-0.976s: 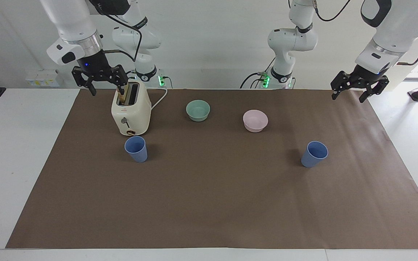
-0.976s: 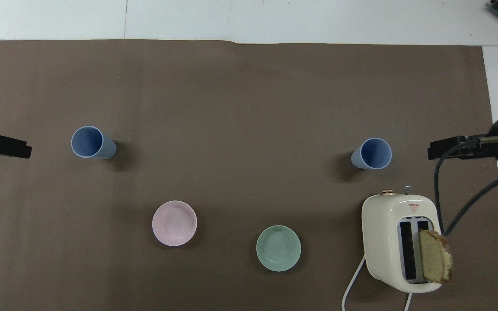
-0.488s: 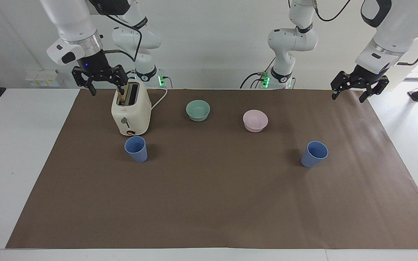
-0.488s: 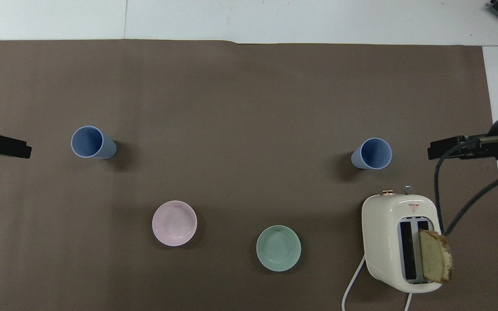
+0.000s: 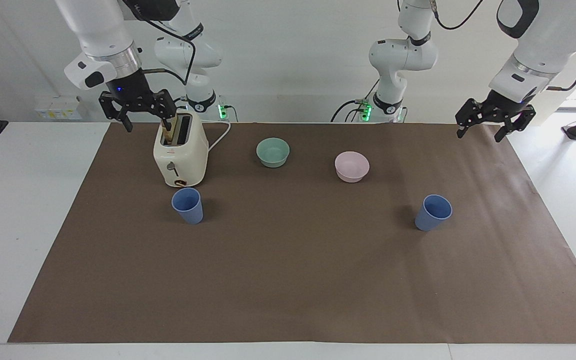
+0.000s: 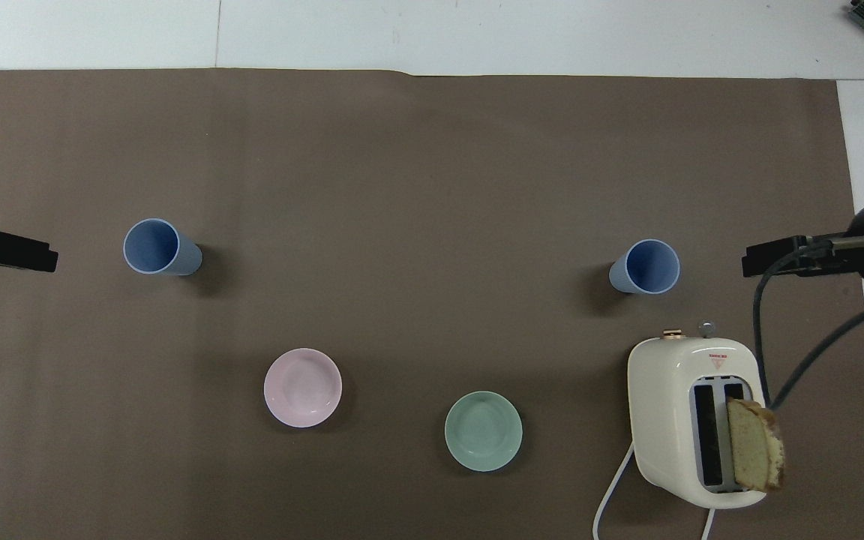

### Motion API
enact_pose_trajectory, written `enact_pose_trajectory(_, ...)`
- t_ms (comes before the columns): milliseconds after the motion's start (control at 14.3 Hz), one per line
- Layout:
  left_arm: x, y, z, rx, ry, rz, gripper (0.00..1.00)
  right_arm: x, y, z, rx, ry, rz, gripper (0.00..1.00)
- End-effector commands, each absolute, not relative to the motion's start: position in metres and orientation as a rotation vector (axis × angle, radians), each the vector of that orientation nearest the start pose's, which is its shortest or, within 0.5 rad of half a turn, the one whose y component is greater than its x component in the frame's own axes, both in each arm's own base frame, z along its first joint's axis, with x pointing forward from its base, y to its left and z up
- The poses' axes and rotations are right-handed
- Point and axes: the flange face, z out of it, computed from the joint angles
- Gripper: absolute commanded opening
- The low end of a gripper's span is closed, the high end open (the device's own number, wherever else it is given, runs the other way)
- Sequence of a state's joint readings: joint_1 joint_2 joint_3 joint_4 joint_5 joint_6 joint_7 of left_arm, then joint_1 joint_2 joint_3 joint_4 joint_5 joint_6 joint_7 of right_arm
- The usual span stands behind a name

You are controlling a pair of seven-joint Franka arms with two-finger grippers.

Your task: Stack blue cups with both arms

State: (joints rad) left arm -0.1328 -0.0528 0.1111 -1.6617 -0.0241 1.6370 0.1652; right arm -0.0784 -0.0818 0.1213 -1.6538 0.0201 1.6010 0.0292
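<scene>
The right end effector (image 5: 145, 122) hangs on the cups' side of the toaster (image 5: 180, 155), at the right arm's end of the desk (image 5: 288, 280), with its fingers spread wide and nothing between them. A slice of bread (image 6: 754, 446) stands in one slot. The first blue cup (image 5: 187, 205) stands upright just beside the toaster, farther from the robots than it. The teal bowl (image 5: 273, 152) and pink bowl (image 5: 351, 166) sit mid-desk, nearer to the robots than either cup. The second blue cup (image 5: 433, 212) stands upright toward the left arm's end, well apart from the first. The left end effector (image 5: 479, 133) hangs over that end of the brown mat, also wide open and empty.

Compared with a second ago, almost nothing has changed: the cups have not moved and both arms are practically where they were. I judge that stacking has not started and both grasps are yet to be made.
</scene>
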Motion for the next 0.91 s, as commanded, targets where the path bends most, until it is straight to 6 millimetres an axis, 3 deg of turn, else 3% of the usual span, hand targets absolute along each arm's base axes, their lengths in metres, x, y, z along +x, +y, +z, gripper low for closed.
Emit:
enact_pose_trajectory(0, 0.548, -0.009, 0.588, -3.151, 0.288, -0.083, 1.00, 0.525, 0.024, 0.633, -3.138, -0.038, -0.030, 1.00)
enact_pose_trajectory(836, 0.572, -0.018, 0.465, -3.165, 0.280, -0.117, 1.00, 0.525, 0.024, 0.633, -3.138, -0.038, -0.030, 1.00)
